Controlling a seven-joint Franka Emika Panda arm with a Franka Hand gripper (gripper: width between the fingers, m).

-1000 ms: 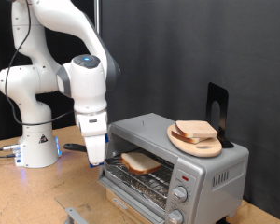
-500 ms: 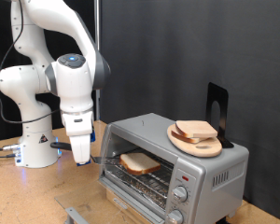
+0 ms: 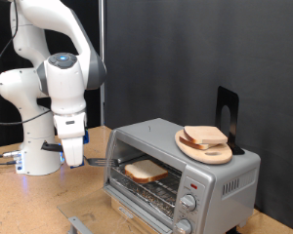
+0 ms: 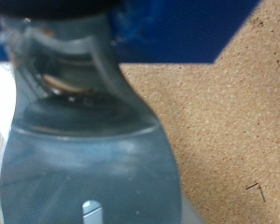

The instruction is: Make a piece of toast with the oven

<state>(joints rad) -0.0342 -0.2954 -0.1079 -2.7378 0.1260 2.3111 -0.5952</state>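
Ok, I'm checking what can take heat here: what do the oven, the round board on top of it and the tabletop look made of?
The oven looks like brushed silver metal with a dull sheen; its rack is thin wire. The round board looks like pale unfinished wood. The tabletop looks like pressed particle board, going by its speckled tan, matte surface.

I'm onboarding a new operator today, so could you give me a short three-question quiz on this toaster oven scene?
1. True or false: a slice of bread lies on the wire rack inside the toaster oven.
2. What rests on top of the oven? A) a metal pan B) a round wooden board with bread slices C) nothing
3. Where is the gripper relative to the oven in the exterior view?

Key
1. True; the slice shows through the open front.
2. B
3. To the oven's left, apart from it, above the wooden table.
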